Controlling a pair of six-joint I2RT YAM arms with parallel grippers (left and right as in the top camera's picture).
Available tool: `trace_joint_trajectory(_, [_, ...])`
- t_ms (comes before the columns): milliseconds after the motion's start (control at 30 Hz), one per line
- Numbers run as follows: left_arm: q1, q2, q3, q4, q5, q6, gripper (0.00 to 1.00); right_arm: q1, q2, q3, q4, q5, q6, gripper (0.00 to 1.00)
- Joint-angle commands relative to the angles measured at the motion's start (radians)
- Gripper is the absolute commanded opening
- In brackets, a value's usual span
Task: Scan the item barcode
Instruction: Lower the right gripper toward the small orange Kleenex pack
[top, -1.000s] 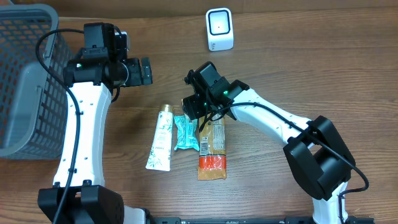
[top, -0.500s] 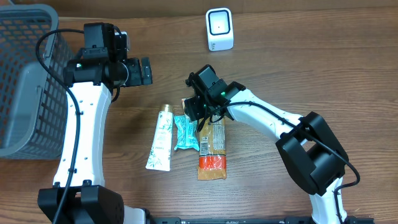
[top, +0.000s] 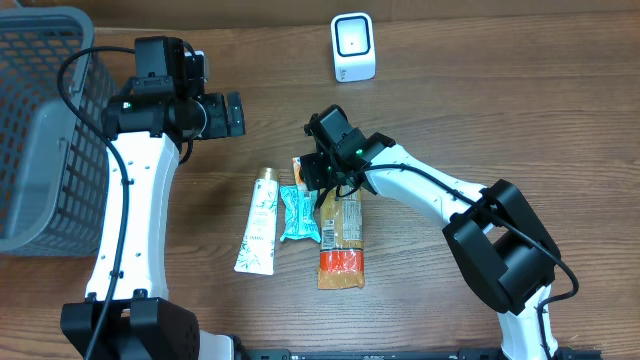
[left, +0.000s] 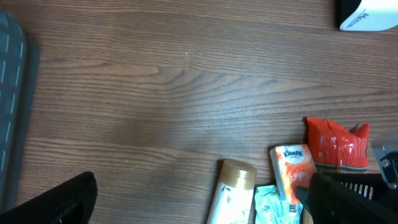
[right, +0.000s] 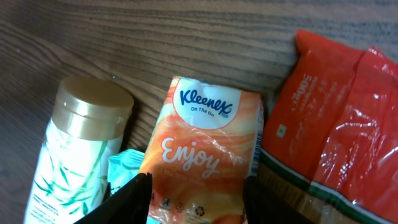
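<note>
Where the table (top: 560, 120) is seen from above, a grey basket (top: 40, 120) is placed at its far left. Beside it, the left gripper (top: 232, 113) is held over the wood with its fingers (left: 56, 202) spread wide and nothing between them. Lower down, a cream tube (top: 258, 222), a teal packet (top: 296, 213) and an orange tissue pack (right: 202, 155) are laid side by side. The pack is straddled by the right gripper (right: 198, 193), whose fingers (right: 134, 196) are set apart at its two edges; whether it is squeezed cannot be told. A red snack bag (top: 342, 245) is laid just to the right, and a white scanner (top: 353, 47) is stood well apart, farther back.
</note>
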Motion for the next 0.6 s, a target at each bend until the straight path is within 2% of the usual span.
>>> trace_joint_trajectory(0, [-0.002, -0.005, 0.011, 0.004, -0.006, -0.014, 1.0, -0.002, -0.001, -0.008, -0.002, -0.026, 0.068, 0.51])
trace_joint_trajectory(300, [-0.002, -0.005, 0.011, 0.004, -0.006, -0.014, 0.99, 0.011, 0.002, -0.014, 0.002, -0.028, 0.116, 0.5])
trace_joint_trajectory(467, [-0.002, -0.005, 0.011, 0.004, -0.006, -0.014, 1.0, 0.014, 0.002, -0.014, 0.034, -0.132, 0.116, 0.5])
trace_joint_trajectory(567, [-0.002, -0.005, 0.011, 0.005, -0.006, -0.014, 1.0, 0.016, 0.002, -0.014, 0.038, -0.104, 0.115, 0.51])
